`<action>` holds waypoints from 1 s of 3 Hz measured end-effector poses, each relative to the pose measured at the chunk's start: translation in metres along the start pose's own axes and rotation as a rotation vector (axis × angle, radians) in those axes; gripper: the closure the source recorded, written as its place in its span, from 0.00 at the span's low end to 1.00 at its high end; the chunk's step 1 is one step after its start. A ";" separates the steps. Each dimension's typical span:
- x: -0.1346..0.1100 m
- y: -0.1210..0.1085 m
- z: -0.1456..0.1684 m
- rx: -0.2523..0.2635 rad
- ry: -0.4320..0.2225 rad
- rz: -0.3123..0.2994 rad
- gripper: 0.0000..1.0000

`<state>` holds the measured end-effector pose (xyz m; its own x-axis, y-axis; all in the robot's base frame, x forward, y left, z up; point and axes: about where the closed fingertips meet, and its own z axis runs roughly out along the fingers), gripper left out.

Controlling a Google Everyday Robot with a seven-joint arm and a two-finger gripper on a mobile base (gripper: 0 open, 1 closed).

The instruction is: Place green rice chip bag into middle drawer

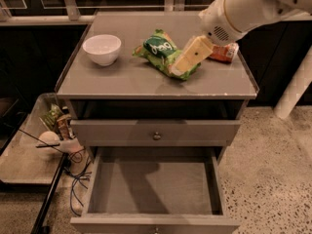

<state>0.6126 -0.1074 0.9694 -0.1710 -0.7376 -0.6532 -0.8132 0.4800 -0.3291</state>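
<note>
A grey cabinet's flat top (122, 79) fills the middle of the scene. Below it, at the near edge, the middle drawer (156, 186) stands pulled out, its flat grey floor bare. The robot's white arm (253, 6) reaches in from the far right, slanting down toward the left. Between the top and the open drawer sits a closed drawer panel (122, 130) with a round knob (156, 136).

The green rice chip bag (160, 50) lies on the cabinet top, right of centre. A white bowl (102, 48) sits to its left, well apart. An orange-red can (224, 52) rests to the right, partly hidden by the arm. The cream-coloured gripper (178, 69) is at the bag's right near end, overlapping it; whether it is open or closed cannot be told.
</note>
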 end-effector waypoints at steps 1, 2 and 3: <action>-0.002 -0.008 0.024 0.018 -0.011 0.010 0.00; 0.000 -0.013 0.043 0.026 -0.007 0.018 0.00; 0.005 -0.018 0.066 0.029 0.013 0.023 0.00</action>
<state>0.6632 -0.0885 0.9274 -0.1970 -0.7320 -0.6522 -0.7925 0.5106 -0.3337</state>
